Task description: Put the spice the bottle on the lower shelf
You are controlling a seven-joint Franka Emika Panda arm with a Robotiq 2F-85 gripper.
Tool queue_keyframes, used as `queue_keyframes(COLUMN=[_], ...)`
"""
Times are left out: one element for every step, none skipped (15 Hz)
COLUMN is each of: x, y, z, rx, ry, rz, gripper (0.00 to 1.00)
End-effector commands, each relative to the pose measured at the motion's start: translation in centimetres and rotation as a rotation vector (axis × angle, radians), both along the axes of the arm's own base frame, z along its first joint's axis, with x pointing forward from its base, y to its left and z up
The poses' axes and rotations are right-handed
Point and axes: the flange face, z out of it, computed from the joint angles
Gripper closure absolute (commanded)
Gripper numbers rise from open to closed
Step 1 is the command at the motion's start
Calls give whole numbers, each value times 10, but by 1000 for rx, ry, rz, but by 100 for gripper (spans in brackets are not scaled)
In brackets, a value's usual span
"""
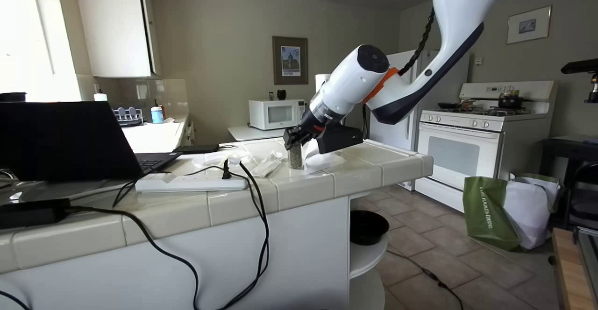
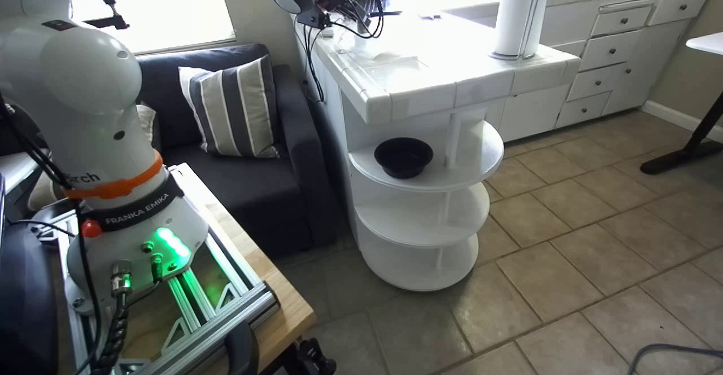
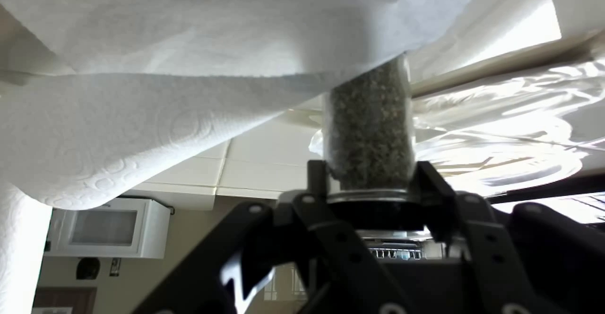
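Appearing near centre frame in an exterior view, the small clear cylindrical spice bottle (image 1: 295,157) is gripped at its dark cap (image 3: 372,213) by the black end effector (image 3: 371,176) over the white tiled tabletop (image 1: 366,155).

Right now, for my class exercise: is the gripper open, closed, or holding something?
Gripper: closed, holding the small clear-walled, grey-brown cylindrical spice bottle by its black cap.

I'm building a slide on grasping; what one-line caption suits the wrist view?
Gripper closed on the spice bottle, with loose paper towel partly hiding the bottle's far end.
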Motion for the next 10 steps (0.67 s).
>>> queue_keyframes(x=[1,-1,-1,-1,-1,-1,-2,-4,-4,-6], y=[-4,-6,-8,-9,-11,-12,-13,-12,-11,-10], z=[-7,-7,-5,-5,-1,5,10,21,27,36], rx=[-2,-2,10,14,4,4,-1,-3,-4,-1], ry=[13,29,49,71,93,110,134,154,169,178], rz=[-33,-55,-71,-99,-138,-164,-198,-219,-242,-260], gripper=[76,76,76,76,76,76,76,76,76,76])
